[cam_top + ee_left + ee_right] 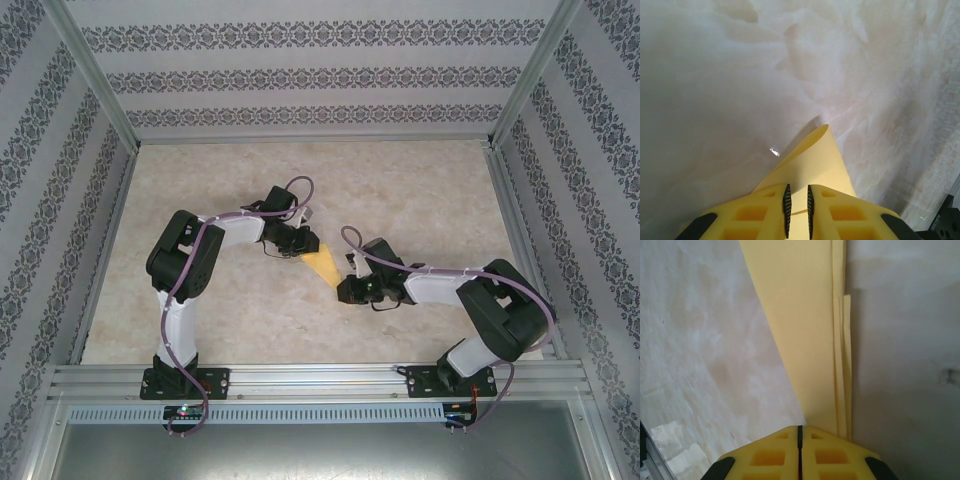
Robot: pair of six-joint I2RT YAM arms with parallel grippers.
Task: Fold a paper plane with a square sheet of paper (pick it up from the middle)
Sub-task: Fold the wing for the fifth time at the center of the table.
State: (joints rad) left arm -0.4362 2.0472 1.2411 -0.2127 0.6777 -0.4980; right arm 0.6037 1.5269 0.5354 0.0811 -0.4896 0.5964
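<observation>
The square sheet of paper (322, 263) lies mid-table as a mustard-yellow, creased pointed shape between the two arms. My left gripper (303, 247) is at its far-left end. In the left wrist view its jaws (797, 186) stand a narrow gap apart over the paper (812, 165), whose far edge curls up off the table. My right gripper (345, 285) is at the near-right end. In the right wrist view it is shut (800, 427), pads together, its tip resting on the narrow end of the paper (800, 330). Layered fold edges run along the paper's right side. No paper shows between the pads.
The marbled table top (420, 190) is boxed in by patterned walls and aluminium posts. A metal rail (320, 378) with both arm bases runs along the near edge.
</observation>
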